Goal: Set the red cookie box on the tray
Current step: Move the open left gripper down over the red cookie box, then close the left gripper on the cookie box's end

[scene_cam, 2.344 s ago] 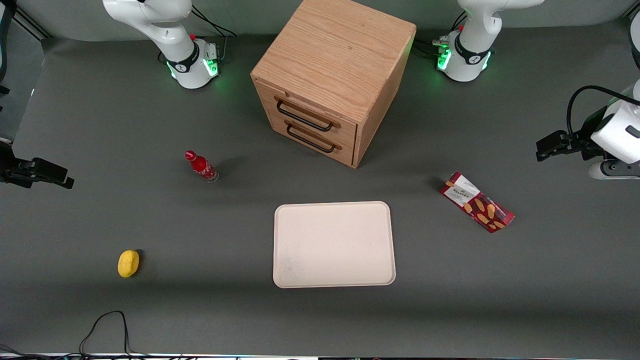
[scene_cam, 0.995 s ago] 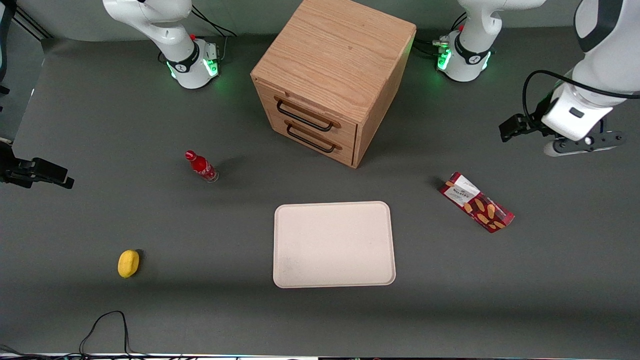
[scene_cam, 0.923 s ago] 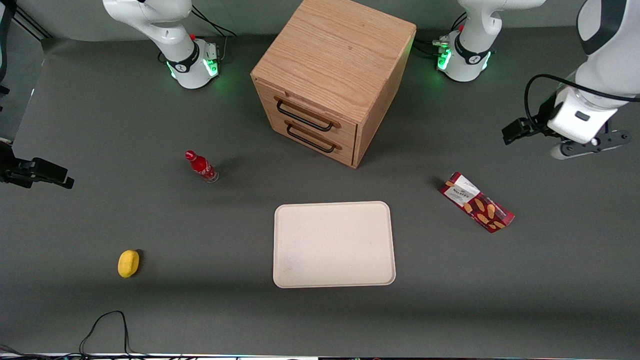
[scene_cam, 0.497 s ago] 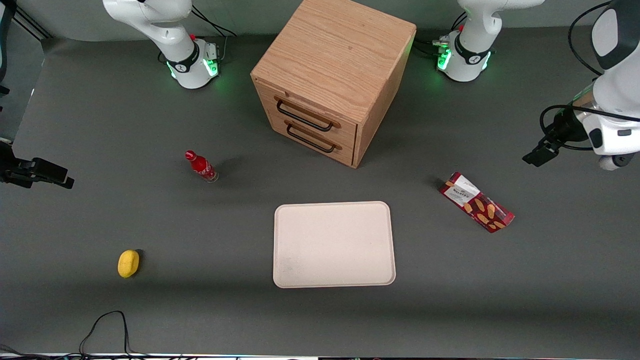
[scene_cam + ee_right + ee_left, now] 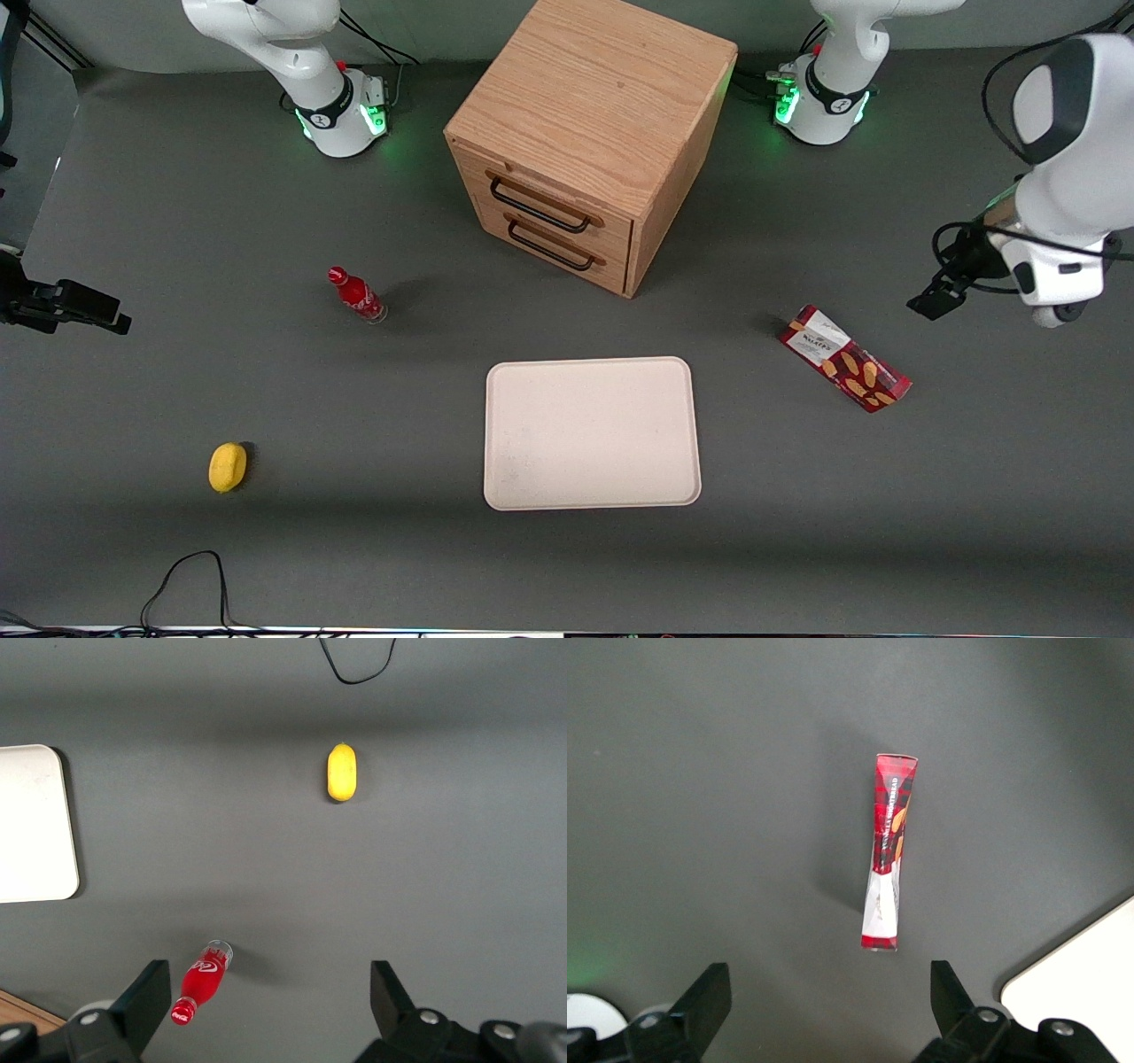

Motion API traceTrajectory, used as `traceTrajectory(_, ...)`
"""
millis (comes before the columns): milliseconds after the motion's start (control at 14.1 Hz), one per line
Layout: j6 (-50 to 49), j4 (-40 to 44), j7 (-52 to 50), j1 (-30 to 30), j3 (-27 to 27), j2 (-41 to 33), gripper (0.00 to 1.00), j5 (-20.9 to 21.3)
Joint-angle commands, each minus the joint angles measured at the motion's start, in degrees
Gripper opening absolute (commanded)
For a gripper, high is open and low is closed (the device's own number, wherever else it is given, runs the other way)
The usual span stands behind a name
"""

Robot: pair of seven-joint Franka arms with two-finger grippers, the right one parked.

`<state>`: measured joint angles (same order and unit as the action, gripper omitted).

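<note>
Nearest the front camera, a thin black cable (image 5: 190, 567) loops on the grey table (image 5: 354, 399) at about eight o'clock from the tray (image 5: 592, 434). That tray is cream-white with rounded corners, lies flat at the middle of the table and has nothing on it. A small yellow fruit (image 5: 228, 466) sits at its nine o'clock, well apart, toward the parked arm's end.

Between two and three o'clock from the tray, toward the working arm's end, the cookie box (image 5: 846, 359) lies on the table, clear of the tray's rim. It is set on a slant, its white label end pointing to about eleven o'clock and its cookie-picture end nearer the camera.

At ten o'clock from the tray a small red bottle (image 5: 356, 294) stands alone. At two o'clock from the box the working arm's wrist hangs above the table. From its camera the gripper (image 5: 828, 979) shows its fingers (image 5: 709, 997) spread wide with nothing between them, high over the table, the box lying lengthwise below and a corner of the tray close by.

At the tray's twelve o'clock stands a wooden cabinet (image 5: 589, 133) with two drawers, both closed.
</note>
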<state>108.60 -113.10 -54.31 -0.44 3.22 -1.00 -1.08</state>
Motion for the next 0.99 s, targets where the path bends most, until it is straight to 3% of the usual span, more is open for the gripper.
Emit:
traceTrajectory(0,7.3,-6.0,1.4,-0.1,-0.3,-0.4,1.0,-0.8)
traceTrajectory(568,27.9,-15.5,1.6,-0.5,-0.3,7.7,1.0,-0.6)
traceTrajectory(923,35.7,-15.9,1.7,-1.7,-0.1,13.5,1.0,-0.4)
